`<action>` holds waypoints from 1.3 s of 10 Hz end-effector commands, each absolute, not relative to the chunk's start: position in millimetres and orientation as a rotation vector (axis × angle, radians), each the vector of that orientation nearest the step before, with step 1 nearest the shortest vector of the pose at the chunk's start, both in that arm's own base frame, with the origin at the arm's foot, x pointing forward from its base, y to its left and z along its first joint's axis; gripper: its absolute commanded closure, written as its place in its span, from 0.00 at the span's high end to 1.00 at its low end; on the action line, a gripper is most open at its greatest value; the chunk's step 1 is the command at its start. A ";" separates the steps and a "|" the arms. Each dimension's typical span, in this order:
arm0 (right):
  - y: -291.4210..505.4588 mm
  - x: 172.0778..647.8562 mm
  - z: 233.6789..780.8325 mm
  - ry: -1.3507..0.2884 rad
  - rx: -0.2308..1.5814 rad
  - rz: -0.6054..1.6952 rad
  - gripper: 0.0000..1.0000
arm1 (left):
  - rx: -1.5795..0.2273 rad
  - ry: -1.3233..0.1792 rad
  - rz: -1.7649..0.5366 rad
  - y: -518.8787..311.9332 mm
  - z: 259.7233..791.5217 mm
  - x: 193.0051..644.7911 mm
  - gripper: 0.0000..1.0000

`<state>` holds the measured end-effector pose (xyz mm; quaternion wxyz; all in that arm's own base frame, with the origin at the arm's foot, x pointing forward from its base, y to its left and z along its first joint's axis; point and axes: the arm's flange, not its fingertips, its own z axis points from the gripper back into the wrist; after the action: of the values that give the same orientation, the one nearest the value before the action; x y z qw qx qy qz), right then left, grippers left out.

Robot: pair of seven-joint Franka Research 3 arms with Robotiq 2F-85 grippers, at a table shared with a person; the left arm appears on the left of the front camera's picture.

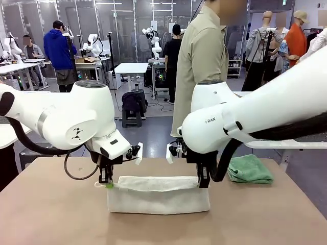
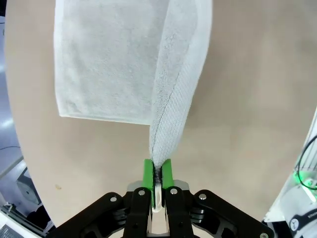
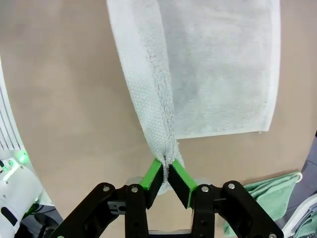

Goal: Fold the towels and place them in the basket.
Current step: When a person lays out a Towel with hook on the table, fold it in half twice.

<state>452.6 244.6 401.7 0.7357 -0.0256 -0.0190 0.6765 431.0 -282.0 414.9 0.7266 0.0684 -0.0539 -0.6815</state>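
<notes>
Front view is showing both white arms reaching in from the two sides of the table [image 1: 46,214], elbows bulking high and wrists bending so that the fingers are pointing almost straight down. The left gripper [image 1: 106,179] is hanging over the left end of the cream-white towel [image 1: 158,196], and the right gripper [image 1: 203,181] is hanging over its right end, the two at about the same height and well apart. Between them the towel's near long edge is being held up off the surface and stretched fairly straight, while the far part is lying flat around the middle of the table.

Left wrist view is showing green pads pressed together on a thin ridge of terry cloth, with the flat part of the towel spreading out to one side of it. Right wrist view is showing the same kind of pinch, the pads meeting at their tips on a bunched edge of the cloth and splaying slightly toward the base.

Near the table's far right corner the mint green towel [image 1: 249,169] is lying in a loose folded heap, just behind the right arm. A person [image 1: 202,66] in a beige shirt is standing at the far edge.
</notes>
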 end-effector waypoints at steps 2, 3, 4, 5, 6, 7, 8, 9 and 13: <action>253.2 474.8 405.5 -0.041 -0.044 1.512 0.12 | 0.186 -0.092 -1.490 -292.6 416.9 449.6 0.08; 253.6 477.0 406.0 -0.047 -0.046 1.503 0.12 | 0.188 -0.096 -1.482 -292.7 417.2 451.4 0.08; 253.4 478.5 405.9 -0.042 -0.052 1.490 0.12 | 0.189 -0.098 -1.474 -291.5 417.1 452.5 0.08; 252.8 474.7 406.8 -0.025 -0.063 1.469 0.12 | 0.197 -0.094 -1.462 -288.9 418.3 447.4 0.08; 254.8 475.0 405.3 -0.057 -0.049 1.485 0.12 | 0.153 -0.119 -1.495 -288.9 414.9 449.1 0.08; 254.8 475.0 405.3 -0.057 -0.049 1.485 0.12 | 0.153 -0.119 -1.495 -288.9 414.9 449.1 0.08; 254.8 475.0 405.3 -0.057 -0.049 1.485 0.12 | 0.153 -0.119 -1.495 -288.9 414.9 449.1 0.08; 254.8 475.0 405.3 -0.057 -0.049 1.485 0.12 | 0.153 -0.119 -1.495 -288.9 414.9 449.1 0.08; 254.8 503.4 398.5 -0.088 -0.016 1.453 0.12 | 0.184 -0.134 -1.495 -297.5 418.3 472.2 0.08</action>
<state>487.6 251.5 401.6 0.7434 -0.0171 -0.0316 0.6679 457.5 -293.5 417.7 0.7308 0.0688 -0.0595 -0.6765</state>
